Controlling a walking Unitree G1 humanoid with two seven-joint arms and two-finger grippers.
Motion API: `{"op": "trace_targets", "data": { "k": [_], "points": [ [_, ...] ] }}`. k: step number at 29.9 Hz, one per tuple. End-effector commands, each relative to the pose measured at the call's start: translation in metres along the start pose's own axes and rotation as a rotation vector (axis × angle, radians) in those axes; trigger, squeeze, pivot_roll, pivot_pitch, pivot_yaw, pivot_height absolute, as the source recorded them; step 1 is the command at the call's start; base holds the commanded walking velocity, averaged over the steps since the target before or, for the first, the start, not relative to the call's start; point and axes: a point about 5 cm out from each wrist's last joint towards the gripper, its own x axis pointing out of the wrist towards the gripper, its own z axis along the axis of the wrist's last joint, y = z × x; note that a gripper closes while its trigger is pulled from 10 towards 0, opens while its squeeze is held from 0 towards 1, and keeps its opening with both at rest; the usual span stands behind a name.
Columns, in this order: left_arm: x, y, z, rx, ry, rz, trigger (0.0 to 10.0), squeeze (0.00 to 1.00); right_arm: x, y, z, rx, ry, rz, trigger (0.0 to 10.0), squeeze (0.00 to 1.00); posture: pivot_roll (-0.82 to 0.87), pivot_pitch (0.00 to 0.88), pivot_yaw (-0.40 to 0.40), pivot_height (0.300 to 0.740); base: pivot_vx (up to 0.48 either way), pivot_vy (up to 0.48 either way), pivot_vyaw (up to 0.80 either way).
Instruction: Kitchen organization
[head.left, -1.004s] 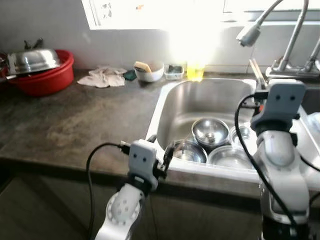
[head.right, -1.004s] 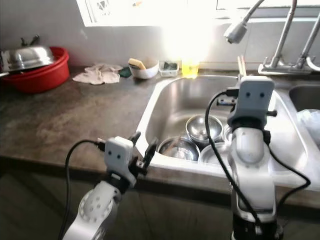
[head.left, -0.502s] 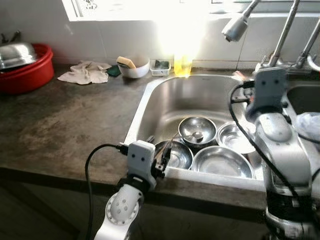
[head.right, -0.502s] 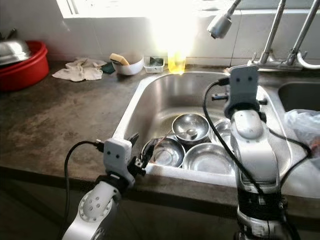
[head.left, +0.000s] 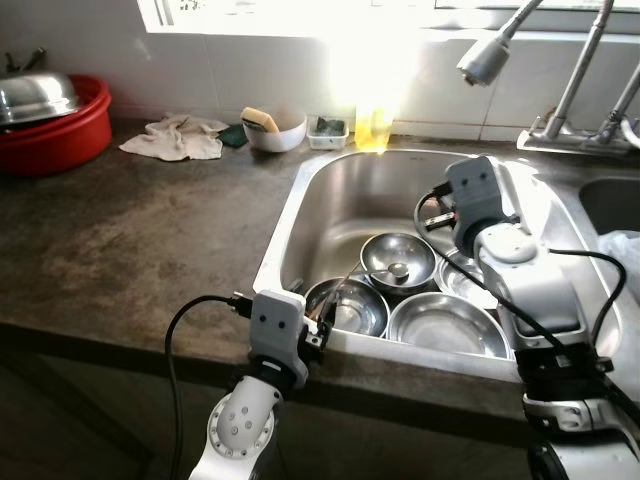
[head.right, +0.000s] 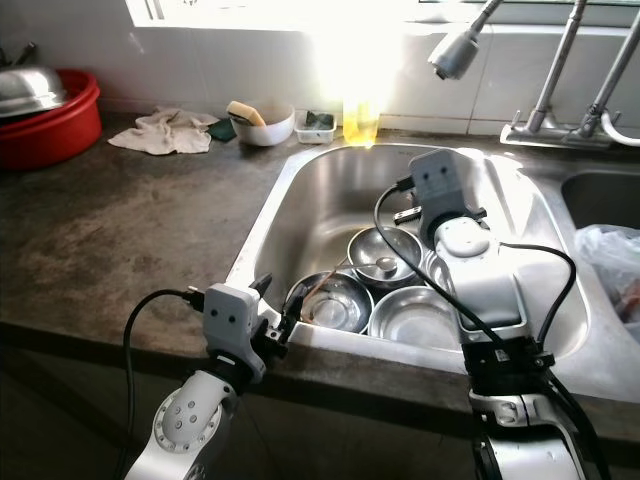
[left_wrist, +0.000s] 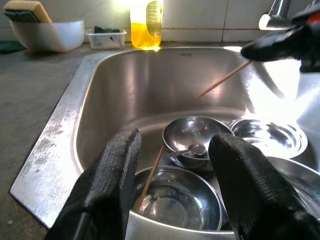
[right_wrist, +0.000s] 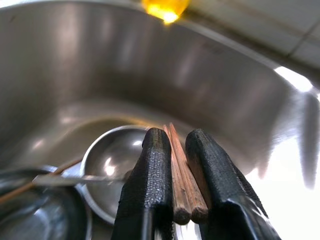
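The right claw is inside the sink, above the bowls. Its two black fingers pinch two brown chopsticks side by side. The sticks run the same way as the fingers. Their cut ends sit near the base of the fingers, and the long part goes forward toward the fingertips, then pokes out past them, slanting down over the sink.

Under this claw there are four shiny metal bowls packed close together, though the one behind the arm is hard to see. A spoon lies across the bowl just past the fingertips.

The left claw hangs at the front edge of the sink with its fingers spread wide and holding nothing. Just in front of it, one more thin stick leans in the nearest bowl, tipped up toward the middle of the sink.

Far behind both claws, one yellow soap bottle stands on the desk by the wall.
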Motion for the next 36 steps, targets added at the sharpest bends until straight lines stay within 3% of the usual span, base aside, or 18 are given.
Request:
{"op": "trace_targets", "data": {
  "k": [1,2,3,6,7,18,24,25,26,32,36],
  "points": [
    [-0.003,0.001,0.003,0.009,-0.005,0.01,10.0,0.0,0.002,0.003,0.001,-0.013,0.001,0.017,10.0,0.0,0.12,0.106,-0.016,0.74,0.0,0.0,0.0],
    [-0.003,0.002,0.003,0.009,-0.005,0.013,10.0,0.0,0.004,0.006,-0.002,-0.018,0.023,0.035,10.0,0.0,0.12,0.112,-0.015,0.74,0.0,0.0,0.0],
    [-0.005,0.002,0.004,0.01,-0.003,0.015,10.0,0.0,0.005,0.011,-0.007,-0.021,0.046,0.056,10.0,0.27,0.13,0.117,-0.016,0.74,0.0,0.0,0.0],
    [-0.006,0.002,0.004,0.011,-0.003,0.017,10.0,0.0,0.007,0.013,-0.009,-0.023,0.059,0.07,10.0,0.27,0.13,0.117,-0.016,0.74,0.0,0.0,0.0],
    [-0.008,0.002,0.004,0.011,0.0,0.02,10.0,0.0,0.008,0.014,-0.011,-0.013,0.072,0.076,10.0,1.0,0.13,0.12,-0.015,0.74,0.0,0.0,0.0],
    [-0.005,0.001,0.007,0.007,-0.004,0.02,10.0,0.0,0.007,0.012,-0.006,0.021,0.028,0.052,10.0,1.0,0.13,0.122,-0.017,0.74,0.0,0.0,0.0],
    [-0.004,0.002,0.006,0.007,-0.004,0.026,10.0,0.0,0.0,0.005,0.005,0.093,-0.071,-0.017,10.0,1.0,0.12,0.121,-0.017,0.74,0.0,0.0,0.0],
    [-0.004,0.002,0.006,0.008,-0.003,0.027,10.0,0.0,-0.008,0.002,0.009,0.116,-0.134,-0.041,10.0,0.45,0.12,0.119,-0.02,0.74,0.0,0.0,0.0],
    [-0.004,0.003,0.006,0.009,-0.004,0.028,10.0,0.0,-0.013,0.001,0.012,0.123,-0.172,-0.05,10.0,0.0,0.12,0.118,-0.02,0.74,0.0,0.0,0.0],
    [-0.002,0.006,0.007,0.012,-0.009,0.038,10.0,0.0,-0.041,-0.001,0.027,0.186,-0.355,-0.097,10.0,0.0,0.11,0.111,-0.018,0.74,0.0,0.0,0.0],
    [0.001,0.008,0.008,0.012,-0.017,0.043,10.0,0.0,-0.054,0.0,0.027,0.181,-0.41,-0.125,10.0,0.0,0.1,0.107,-0.013,0.74,0.0,0.0,0.0]
  ]
}}
